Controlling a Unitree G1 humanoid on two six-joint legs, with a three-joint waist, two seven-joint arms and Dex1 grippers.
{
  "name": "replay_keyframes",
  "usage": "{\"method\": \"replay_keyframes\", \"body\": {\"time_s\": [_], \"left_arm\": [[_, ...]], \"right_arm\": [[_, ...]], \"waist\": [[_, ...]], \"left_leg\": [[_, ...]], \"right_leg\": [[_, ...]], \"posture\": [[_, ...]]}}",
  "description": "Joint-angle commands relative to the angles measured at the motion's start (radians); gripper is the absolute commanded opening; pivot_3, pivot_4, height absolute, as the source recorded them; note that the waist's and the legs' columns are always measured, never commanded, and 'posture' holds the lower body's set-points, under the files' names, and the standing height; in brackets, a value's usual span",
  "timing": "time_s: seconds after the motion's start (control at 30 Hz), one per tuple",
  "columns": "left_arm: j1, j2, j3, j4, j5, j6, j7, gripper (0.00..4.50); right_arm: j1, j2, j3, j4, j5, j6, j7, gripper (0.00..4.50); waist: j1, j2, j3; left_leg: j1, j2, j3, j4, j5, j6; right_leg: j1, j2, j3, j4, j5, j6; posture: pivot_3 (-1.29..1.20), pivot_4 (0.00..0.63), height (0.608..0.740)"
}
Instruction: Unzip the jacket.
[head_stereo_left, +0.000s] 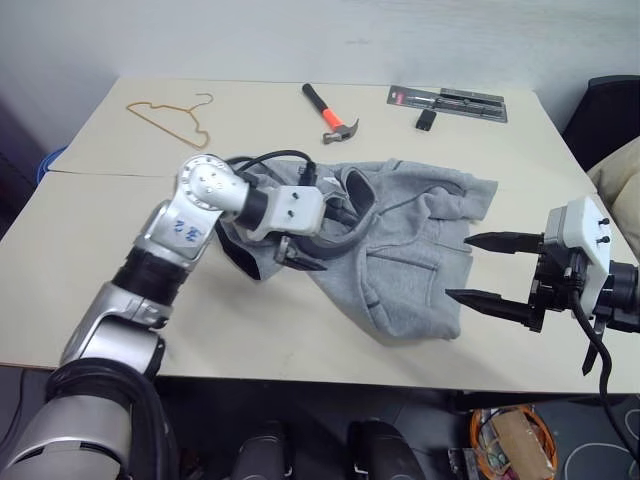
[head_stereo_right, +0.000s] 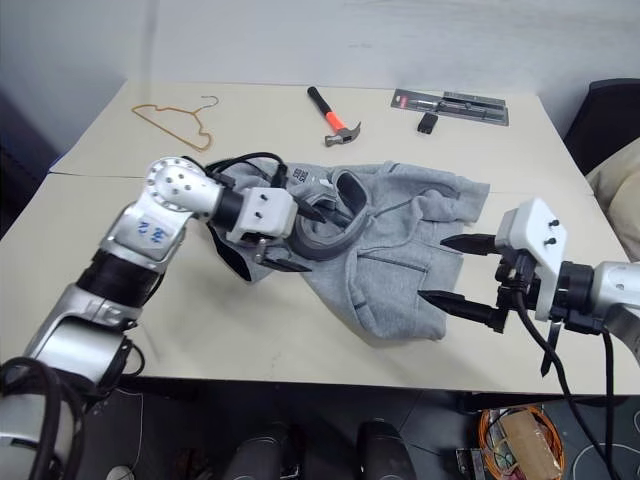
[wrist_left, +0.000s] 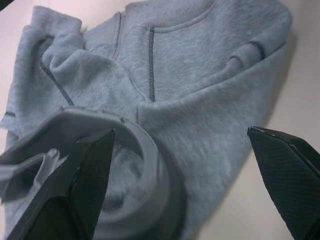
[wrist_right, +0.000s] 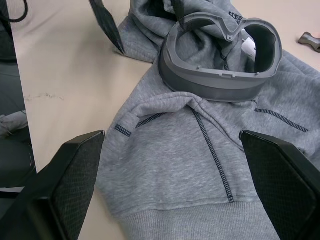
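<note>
My left claw (head_stereo_left: 312, 243) sits at the centre-left of the left eye view, its two black fingers spread wide and holding nothing; one fingertip (head_stereo_right: 318, 214) lies over a plastic frame, the other hangs well above the tabletop at the fabric's edge. My right claw (head_stereo_left: 480, 270) is at the right edge of that view, also spread wide and empty, its fingers pointing toward the frame's left at the jacket's near corner, close to it but apart.

The jacket (head_stereo_left: 420, 250) lies crumpled in the middle of the table (head_stereo_left: 100, 230), a light-grey fleece with darker stitched seams. The plastic frame lies on it as a thick darker-grey ring near my left claw. In my right wrist view the ribbed hem (wrist_right: 200, 220) lies nearest, a seam runs up the middle and a white tag (wrist_right: 248, 46) shows through the frame. I cannot make out how far the zip is closed.

My left arm reaches in from the lower left of the frame, the forearm angled across toward the centre. My right wrist enters from the right edge, roughly level.

Toward the top of the frame lie a hammer (head_stereo_left: 330, 113), a wire hanger (head_stereo_left: 170, 120) and a packaged tool (head_stereo_left: 448, 102)
</note>
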Motion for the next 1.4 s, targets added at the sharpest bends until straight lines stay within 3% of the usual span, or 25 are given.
{"method": "replay_keyframes", "body": {"time_s": [0.03,0.37,0.47,0.67,0.77,0.83,0.93,1.17,1.27,1.4], "left_arm": [[-0.061,-0.062,-0.021,0.118,0.082,-0.025,0.059,4.45],[-0.104,-0.188,-0.05,0.26,0.224,0.03,0.158,4.45],[-0.108,-0.201,-0.057,0.283,0.247,0.024,0.165,3.86],[-0.098,-0.21,-0.034,0.284,0.245,0.021,0.172,2.02],[-0.066,-0.194,0.015,0.213,0.199,0.079,0.153,1.07],[-0.03,-0.193,0.077,0.115,0.103,0.197,0.092,0.71],[0.022,-0.173,0.204,-0.073,-0.07,0.431,0.038,0.71],[0.087,-0.023,0.395,-0.23,-0.055,0.541,0.297,0.71],[0.108,0.079,0.483,-0.221,0.009,0.612,0.474,0.71],[0.164,0.254,0.585,-0.052,0.082,0.644,0.682,0.71]], "right_arm": [[0.019,0.012,-0.087,-0.082,0.054,0.033,-0.056,4.5],[0.098,0.047,-0.158,-0.197,0.114,0.075,-0.19,4.5],[0.109,0.046,-0.169,-0.204,0.12,0.074,-0.206,4.5],[0.12,0.038,-0.175,-0.199,0.124,0.063,-0.215,4.5],[0.119,0.036,-0.163,-0.192,0.116,0.053,-0.216,4.5],[0.117,0.035,-0.156,-0.189,0.111,0.048,-0.214,4.5],[0.102,0.029,-0.137,-0.178,0.102,0.039,-0.208,4.5],[0.029,0.021,-0.054,-0.126,0.081,0.011,-0.178,4.5],[-0.019,0.029,0.002,-0.104,0.074,-0.004,-0.162,4.5],[-0.074,0.047,0.074,-0.074,0.07,-0.026,-0.137,4.5]], "waist": [[0.0,-0.001,0.0],[0.002,-0.001,0.001],[0.003,-0.001,0.001],[0.003,-0.001,0.001],[0.002,-0.001,0.001],[0.001,-0.001,0.001],[-0.001,-0.001,0.001],[-0.007,-0.001,0.001],[-0.003,-0.001,0.001],[-0.019,-0.002,0.001]], "left_leg": [[0.0,0.0,0.0,0.0,0.0,0.0],[-0.008,0.0,-0.006,0.005,-0.001,0.001],[-0.008,0.0,-0.007,0.006,0.0,0.001],[-0.008,0.0,-0.008,0.006,0.0,0.001],[-0.008,0.0,-0.008,0.006,0.0,0.001],[-0.008,0.0,-0.008,0.006,0.0,0.001],[-0.009,0.0,-0.01,0.006,0.0,0.001],[-0.008,0.0,-0.01,0.007,0.001,-0.001],[-0.008,0.0,-0.011,0.007,0.002,-0.001],[-0.008,0.0,-0.011,0.006,0.001,-0.001]], "right_leg": [[0.0,0.0,0.0,0.0,0.0,0.0],[-0.002,-0.001,-0.006,0.0,0.001,0.001],[-0.001,-0.002,-0.007,0.0,0.001,0.001],[-0.001,-0.002,-0.008,0.0,0.001,0.001],[-0.001,-0.002,-0.008,0.0,0.001,0.001],[-0.001,-0.002,-0.008,0.0,0.001,0.001],[-0.001,-0.002,-0.009,0.001,0.001,0.001],[-0.001,-0.001,-0.009,0.002,0.001,0.001],[-0.001,-0.001,-0.009,0.003,0.001,0.001],[-0.001,-0.001,-0.009,0.003,0.001,0.001]], "posture": [[0.0,0.15,0.74],[0.0,0.15,0.74],[0.0,0.15,0.74],[0.0,0.15,0.74],[0.0,0.15,0.74],[0.0,0.15,0.74],[0.0,0.15,0.74],[0.0,0.15,0.74],[0.0,0.15,0.74],[0.0,0.15,0.74]]}}
